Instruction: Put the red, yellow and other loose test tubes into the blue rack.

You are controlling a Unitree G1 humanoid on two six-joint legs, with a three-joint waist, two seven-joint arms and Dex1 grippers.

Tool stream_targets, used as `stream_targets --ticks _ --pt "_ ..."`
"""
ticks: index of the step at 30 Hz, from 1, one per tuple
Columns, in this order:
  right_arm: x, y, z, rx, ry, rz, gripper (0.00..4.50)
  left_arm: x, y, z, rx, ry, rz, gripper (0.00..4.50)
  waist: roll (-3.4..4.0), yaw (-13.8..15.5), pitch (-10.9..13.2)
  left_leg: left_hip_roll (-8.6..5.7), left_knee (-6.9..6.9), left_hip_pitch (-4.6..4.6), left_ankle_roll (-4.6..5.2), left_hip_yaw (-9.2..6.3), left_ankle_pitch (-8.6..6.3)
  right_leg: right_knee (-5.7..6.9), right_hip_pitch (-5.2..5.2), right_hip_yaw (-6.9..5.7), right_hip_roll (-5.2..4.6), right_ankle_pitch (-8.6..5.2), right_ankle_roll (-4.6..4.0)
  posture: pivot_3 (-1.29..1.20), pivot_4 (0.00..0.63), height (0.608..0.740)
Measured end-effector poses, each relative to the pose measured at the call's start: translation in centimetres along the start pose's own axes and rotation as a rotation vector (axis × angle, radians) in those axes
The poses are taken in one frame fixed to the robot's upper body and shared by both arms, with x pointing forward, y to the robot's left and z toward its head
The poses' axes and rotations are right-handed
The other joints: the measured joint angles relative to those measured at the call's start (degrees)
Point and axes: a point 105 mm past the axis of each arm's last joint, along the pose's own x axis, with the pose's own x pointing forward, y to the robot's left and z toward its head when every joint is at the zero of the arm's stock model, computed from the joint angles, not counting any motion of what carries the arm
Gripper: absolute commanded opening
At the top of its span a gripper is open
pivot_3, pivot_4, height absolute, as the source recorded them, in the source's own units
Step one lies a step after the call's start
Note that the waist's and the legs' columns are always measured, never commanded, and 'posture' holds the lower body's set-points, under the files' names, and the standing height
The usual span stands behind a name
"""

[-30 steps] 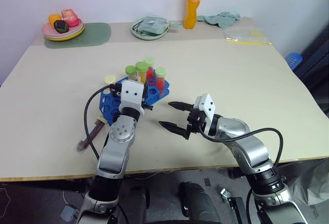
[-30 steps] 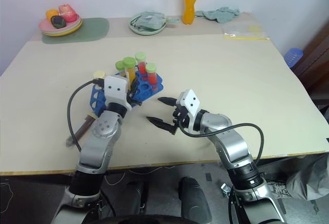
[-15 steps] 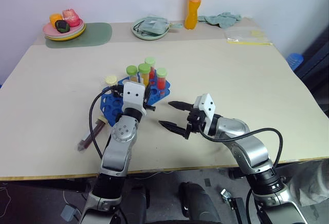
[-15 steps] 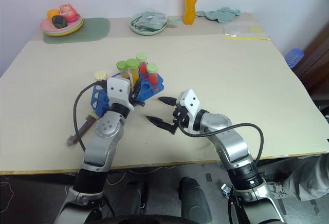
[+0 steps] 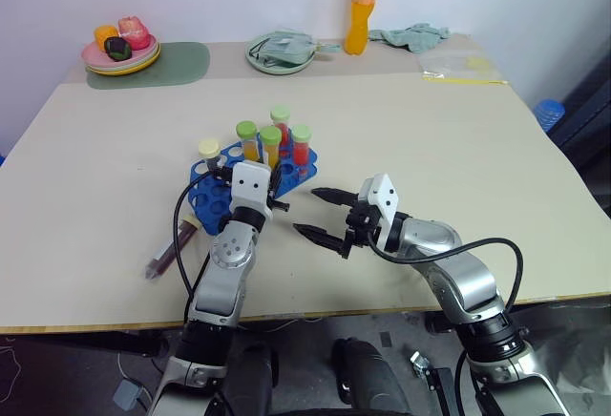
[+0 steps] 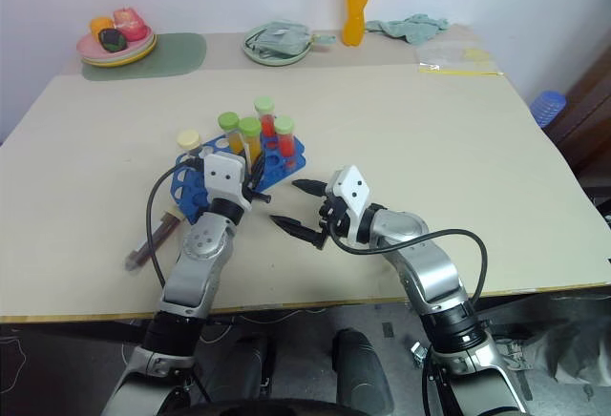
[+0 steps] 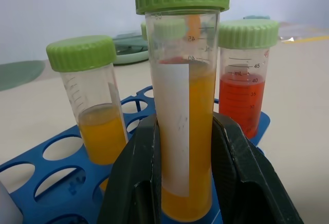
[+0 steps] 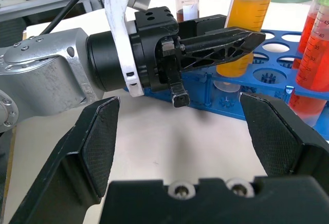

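Left gripper (image 7: 185, 172) grasping yellow tube (image 7: 186, 131) seated in blue rack (image 7: 56, 157); right gripper (image 5: 318, 214) released.

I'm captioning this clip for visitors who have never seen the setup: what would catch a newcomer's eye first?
Probably the blue rack mid-table, bristling with green-capped tubes of orange and red liquid, with the left gripper flanking a yellow tube standing in it. Beside it the right gripper hovers with jaws spread wide, and one dark red tube lies loose on the table by the rack.
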Motion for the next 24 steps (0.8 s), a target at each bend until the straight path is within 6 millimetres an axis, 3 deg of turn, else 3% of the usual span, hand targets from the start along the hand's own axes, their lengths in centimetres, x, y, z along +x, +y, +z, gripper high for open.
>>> stream_targets --ticks 4,8,11,17,19,24 --pt "0.1 0.1 0.0 0.002 -0.003 0.003 4.12 -0.1 -0.2 0.2 -0.026 -0.014 -0.007 4.17 0.0 -0.2 0.0 0.0 0.0 0.0 0.04 0.0 -0.02 -0.01 0.0 0.0 0.0 0.0 0.0 0.0 0.15 0.74" --pt "0.2 0.2 0.1 0.001 -0.008 0.006 4.12 -1.4 0.7 1.9 -0.048 -0.073 -0.018 4.17 0.0 -0.4 0.0 0.05 -0.01 0.0 0.07 -0.01 -0.04 0.01 -0.03 0.0 0.04 0.0 0.0 0.0 0.15 0.74" --pt "0.2 0.1 0.2 -0.001 -0.007 0.004 4.12 -2.9 2.9 4.4 -0.024 -0.137 -0.005 4.17 0.01 -0.4 0.0 0.06 -0.01 0.01 0.07 -0.01 -0.04 0.01 -0.03 0.0 0.04 0.0 -0.01 0.0 0.15 0.74" --pt "0.2 0.2 0.2 -0.001 -0.008 0.014 4.12 -4.3 8.2 13.2 0.039 -0.257 0.005 4.34 0.01 -0.3 0.0 0.05 0.06 -0.02 0.1 0.01 -0.06 0.0 0.0 0.0 0.02 0.0 0.0 0.0 0.15 0.74" --pt "0.2 0.2 0.2 -0.002 -0.01 0.017 4.12 -4.9 9.3 12.9 0.091 -0.127 -0.027 4.34 0.02 -0.7 0.0 0.06 0.02 0.02 0.16 0.0 -0.1 0.02 -0.01 0.0 0.06 -0.01 0.0 0.0 0.15 0.74" --pt "0.2 0.2 0.3 -0.008 -0.012 0.025 4.12 -8.9 13.9 8.7 0.21 0.415 -0.008 4.34 0.02 -1.9 0.1 0.15 -0.05 0.01 0.17 -0.04 -0.1 0.05 -0.07 -0.01 0.17 -0.04 -0.03 0.0 0.15 0.74"
